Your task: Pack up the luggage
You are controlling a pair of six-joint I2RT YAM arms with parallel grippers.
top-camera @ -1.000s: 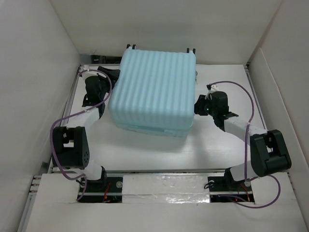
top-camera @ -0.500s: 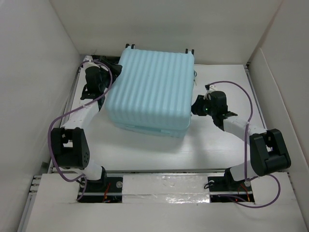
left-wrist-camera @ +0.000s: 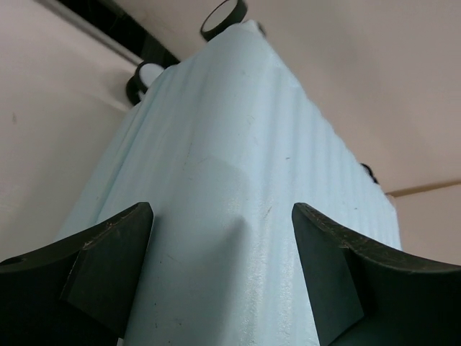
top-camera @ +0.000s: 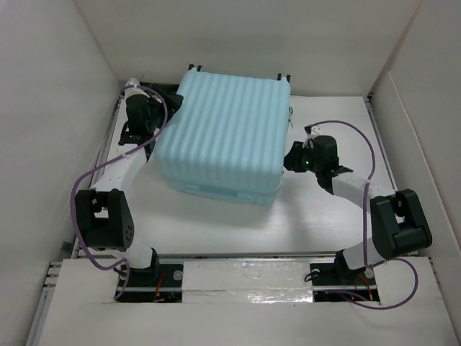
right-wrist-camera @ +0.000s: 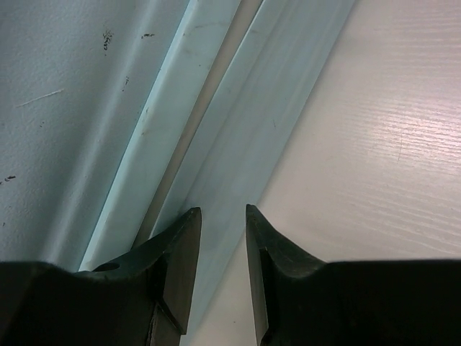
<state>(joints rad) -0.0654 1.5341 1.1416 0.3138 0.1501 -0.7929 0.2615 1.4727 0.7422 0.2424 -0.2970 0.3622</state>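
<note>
Writing: none legible in any view. The luggage shows only plain ribbed aqua shell, w/ a few dark scuffs in the right wrist view. It lies flat on the white table, far-centre, ribbed shell up, btwn the two arms, its wheels at the end toward the back wall. In the top view only bits of black wheel peek past the far edge; the rest is hidden behind the shell. Left gripper sits at the far-left corner, spread wide and gripping nothing, the shell's corner ridge showing btwn the fingers. Can't tell if the pads touch the shell. Right gripper is low at the right side by the seam where the two shells meet. Its fingers are only a narrow slit apart w/ nothing clamped, tips just beside the lower shell's rim, contact unclear. The seam reads as a thin dark gap; the interior is hidden. Finger bases are cut off at the frame bottom in both wrist views. Purple cables loop along both arms.
</note>
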